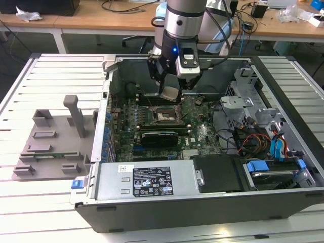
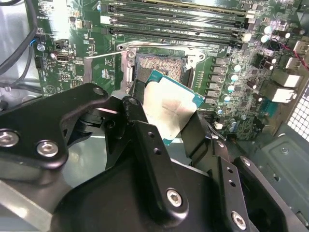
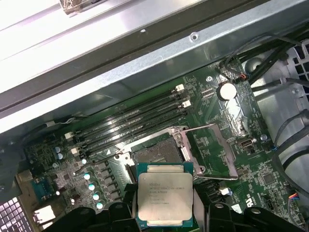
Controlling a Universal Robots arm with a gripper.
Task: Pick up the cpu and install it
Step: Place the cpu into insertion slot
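The cpu (image 3: 165, 194) is a flat square chip with a silvery-grey metal top, faint print on it and a green rim. The gripper (image 2: 167, 117) clamps its black fingers (image 2: 139, 107) on two opposite edges, holding the chip above the open socket (image 3: 157, 152) inside the computer case (image 1: 202, 202). The fingers cover the chip's sides, and its underside is hidden.
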